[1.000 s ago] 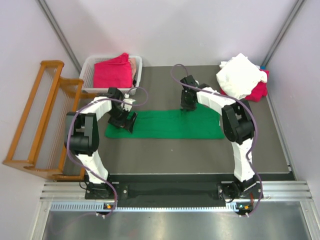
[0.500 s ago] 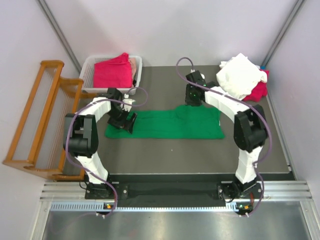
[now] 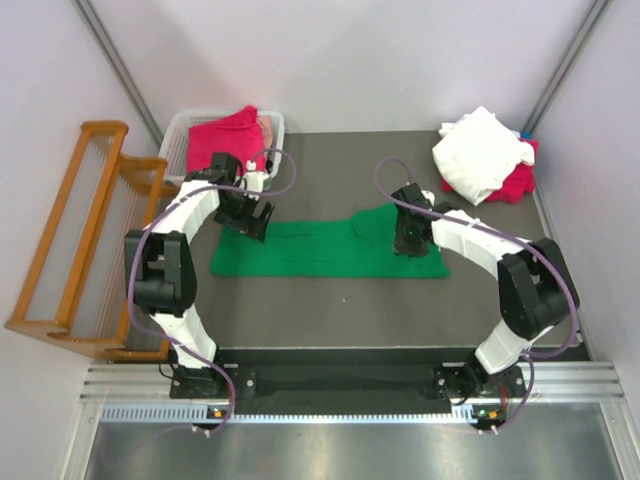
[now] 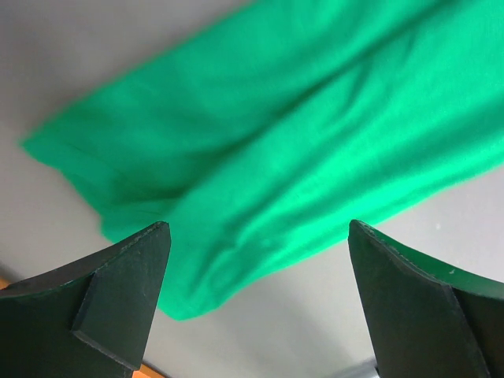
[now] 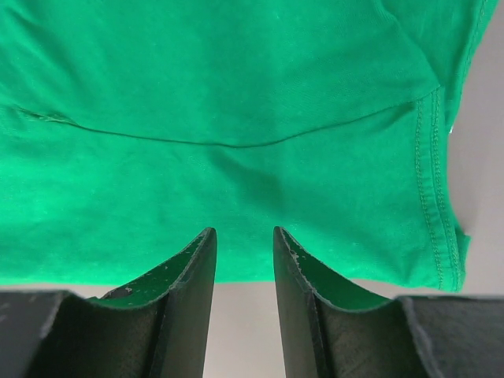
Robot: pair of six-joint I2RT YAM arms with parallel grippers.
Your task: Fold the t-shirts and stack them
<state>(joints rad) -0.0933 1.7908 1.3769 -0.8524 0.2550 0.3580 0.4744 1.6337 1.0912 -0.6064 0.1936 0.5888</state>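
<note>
A bright green t-shirt [image 3: 320,250] lies as a long flat band across the middle of the table, with a flap sticking out of its far edge. My left gripper [image 3: 256,222] hovers wide open over the band's far left part. In the left wrist view, this gripper [image 4: 258,232] has nothing between its fingers, and the green t-shirt [image 4: 276,134] and bare table show below. My right gripper [image 3: 408,236] stands over the band's right part. In the right wrist view, the right gripper [image 5: 244,232] is open a narrow gap, empty, above the green t-shirt's [image 5: 236,118] near edge.
A white t-shirt [image 3: 480,155] lies bunched on a crimson one [image 3: 517,186] at the back right corner. A white slatted basket [image 3: 176,130] at the back left holds a crimson shirt [image 3: 222,145]. An orange wooden rack [image 3: 80,240] stands left of the table.
My right gripper swung from the green shirt's far edge back and then right and nearer, leaving a flap pulled out there. My left gripper rose off the left end toward the far side.
</note>
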